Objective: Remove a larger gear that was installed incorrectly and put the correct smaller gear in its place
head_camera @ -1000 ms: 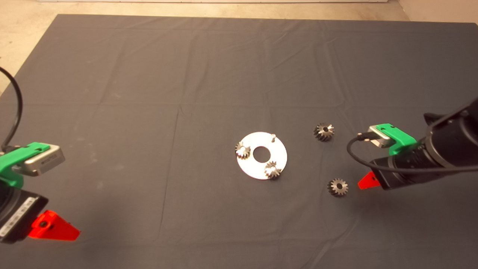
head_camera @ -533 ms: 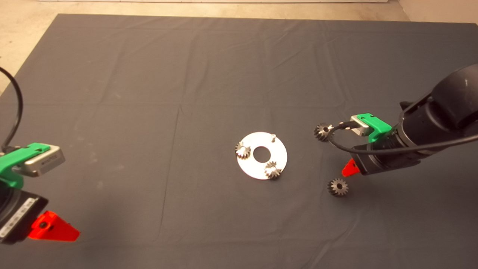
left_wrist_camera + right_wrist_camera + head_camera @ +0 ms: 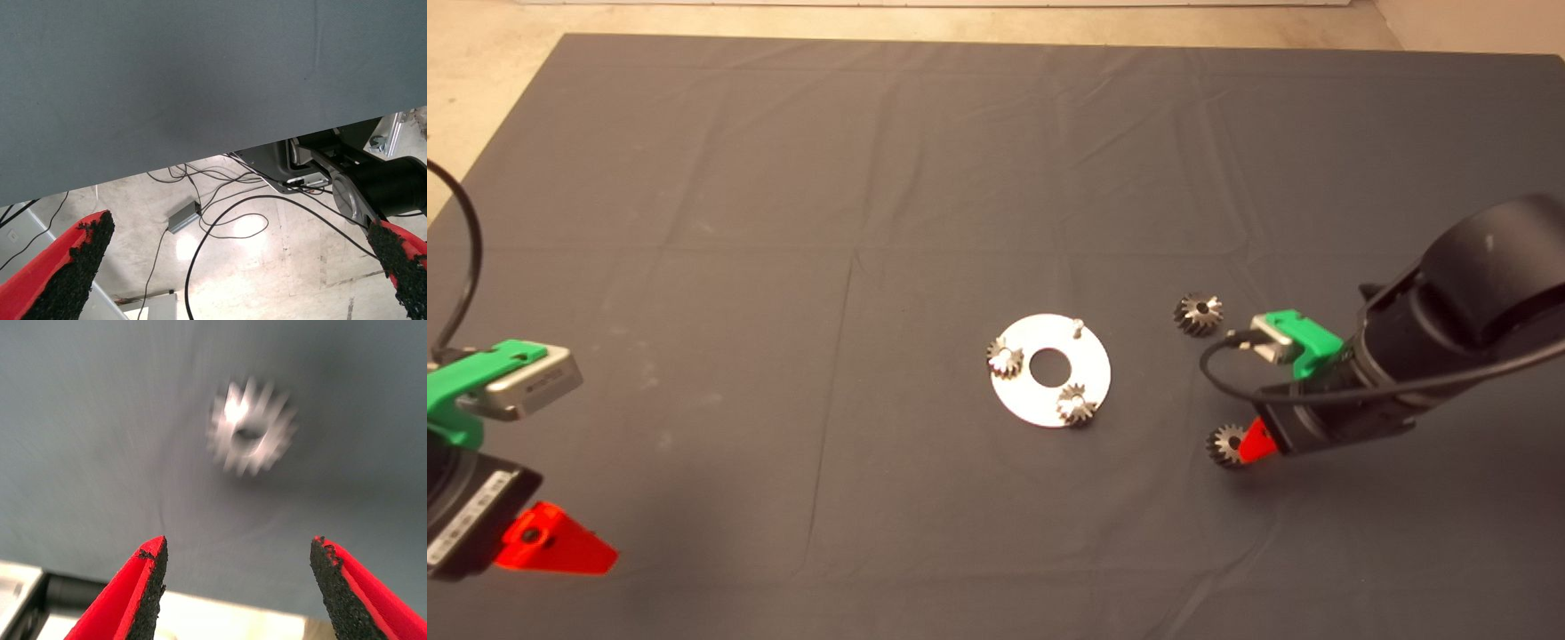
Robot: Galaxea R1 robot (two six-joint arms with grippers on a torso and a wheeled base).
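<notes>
Open tool (image 3: 237, 587), blurred smaller gear (image 3: 252, 435) beyond

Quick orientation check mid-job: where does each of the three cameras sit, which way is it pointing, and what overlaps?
Head view: above, looking down at the mat, round plate and both arms.
Left wrist view: parked left gripper, jaws open, facing mat edge and floor cables.
Right wrist view: right gripper, jaws open, facing the smaller gear.
Shared: head view also shows that gear beside the right gripper.
</notes>
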